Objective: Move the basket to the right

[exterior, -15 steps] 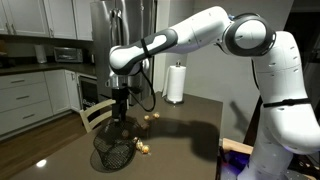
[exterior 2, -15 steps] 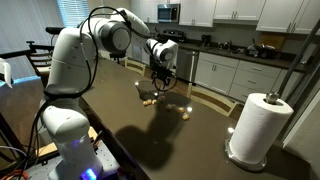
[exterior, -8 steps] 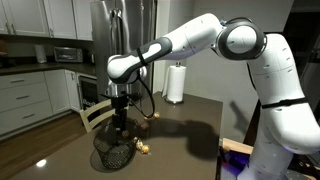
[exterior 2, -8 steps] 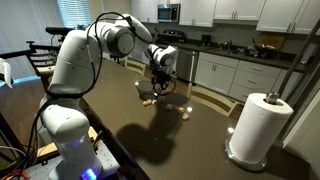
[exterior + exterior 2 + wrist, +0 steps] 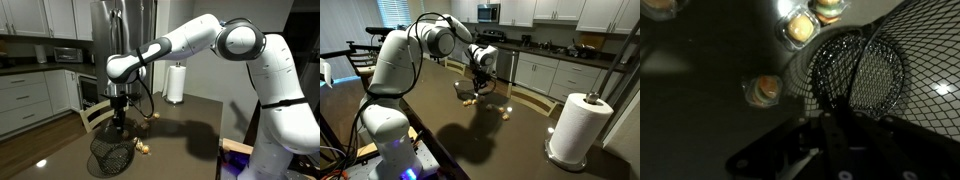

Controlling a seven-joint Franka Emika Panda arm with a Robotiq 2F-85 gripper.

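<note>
The basket (image 5: 112,156) (image 5: 481,86) is a round bowl of dark wire mesh on the dark table near its corner. My gripper (image 5: 119,131) (image 5: 480,77) comes straight down onto its rim. In the wrist view the mesh bowl (image 5: 866,68) fills the upper right. There the gripper (image 5: 833,120) has its dark fingers drawn together on the near wall of the mesh. The exact contact is dim.
Small yellowish pieces (image 5: 767,88) (image 5: 800,28) lie on the table beside the basket, seen also as yellow bits (image 5: 143,148) (image 5: 468,99). A white paper towel roll (image 5: 176,83) (image 5: 578,127) stands further along the table. A chair back (image 5: 97,116) is by the table edge.
The jaws have closed from wide open onto the basket's rim. The arm dropped slightly over the last second and is still moving slowly.
</note>
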